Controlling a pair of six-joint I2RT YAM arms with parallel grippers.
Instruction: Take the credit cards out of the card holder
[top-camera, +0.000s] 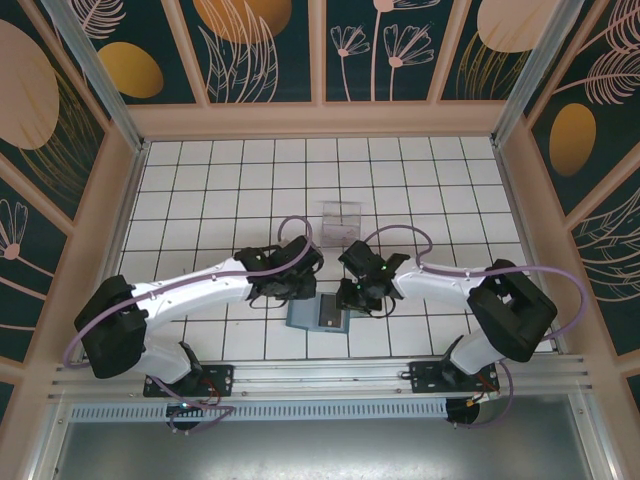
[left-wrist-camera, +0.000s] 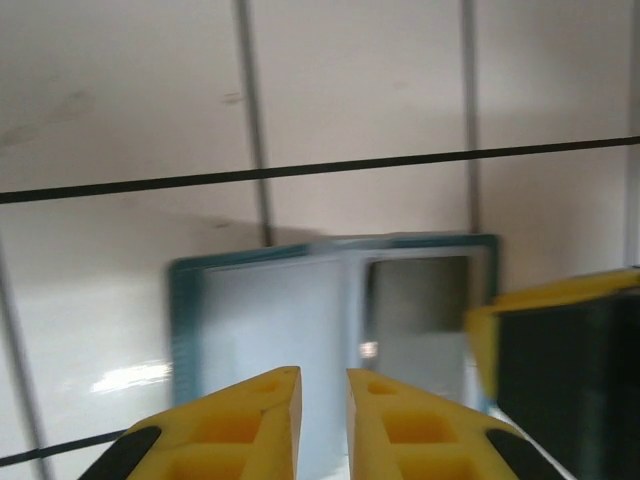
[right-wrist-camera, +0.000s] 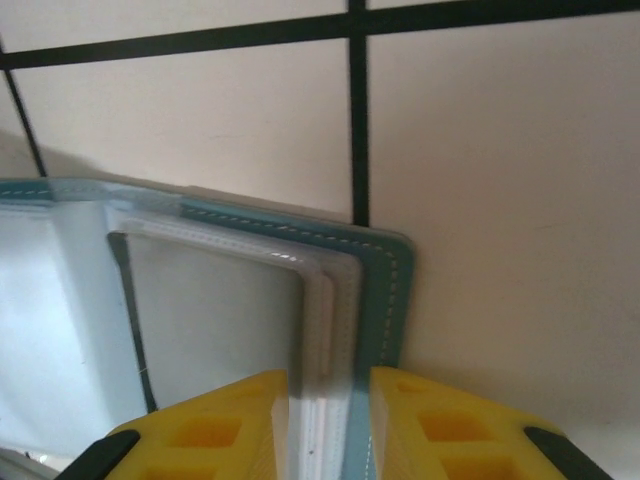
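The card holder (top-camera: 312, 316) lay open and flat on the tiled table (top-camera: 200, 200), near the front edge, between the two gripper heads and partly under them in the top view. The clear plastic tray (top-camera: 340, 220) stood further back, well apart from it.

The left gripper (left-wrist-camera: 323, 378) hung well above the holder's far edge. Its jaws were narrow, w/ a slim gap and nothing in it. The left wrist pic was blurred (motion smear, prob.), so the teal border and clear pockets read only as soft shapes. A grey panel (left-wrist-camera: 420, 300) sat in the right-hand pocket, but I couldn't tell if it was one of the credit cards or just bare sleeve. At that view's right edge, a yellow-and-black block (left-wrist-camera: 560, 360) covered the holder's right side and was cut off by the frame.

The right gripper (right-wrist-camera: 330, 378) was at the holder's right edge. Its jaws were narrow too, and the stitched teal edge and white sleeve edges ran straight into the gap. The fingertips were cut off at the bottom of the frame, so I couldn't tell whether they pinched that edge or just hung above it.
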